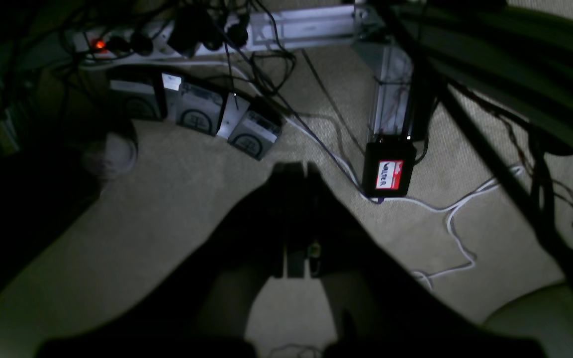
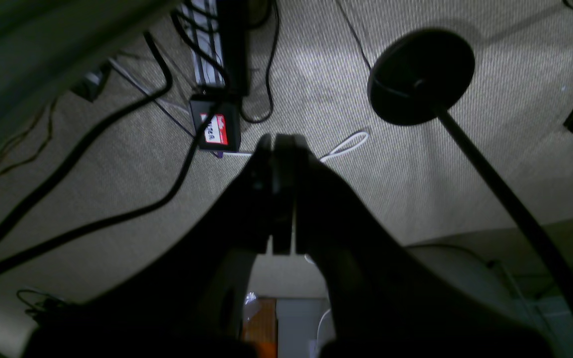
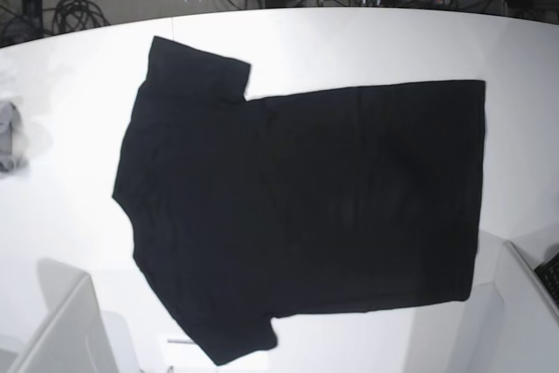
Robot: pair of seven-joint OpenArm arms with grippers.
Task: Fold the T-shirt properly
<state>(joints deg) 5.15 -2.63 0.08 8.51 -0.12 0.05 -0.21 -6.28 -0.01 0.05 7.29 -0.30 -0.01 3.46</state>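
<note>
While you're looking at the base view, the T-shirt [image 3: 306,216] is lying flat and unfolded on the white worktop [image 3: 367,50], plain black side up, sleeves toward that view's left, hem toward its right. Both arms are hanging off the worktop, pointing at the carpet [image 1: 177,209]. Your left gripper [image 1: 296,171] is sitting fully closed on nothing, and the right gripper [image 2: 281,141] is doing the same.

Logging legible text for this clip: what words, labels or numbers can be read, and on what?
Red-and-white label on the black box: dark handwriting, too blurred to read.
Labels on the grey power bricks: too dark and small.
The T-shirt: no print or lettering showing.
</note>
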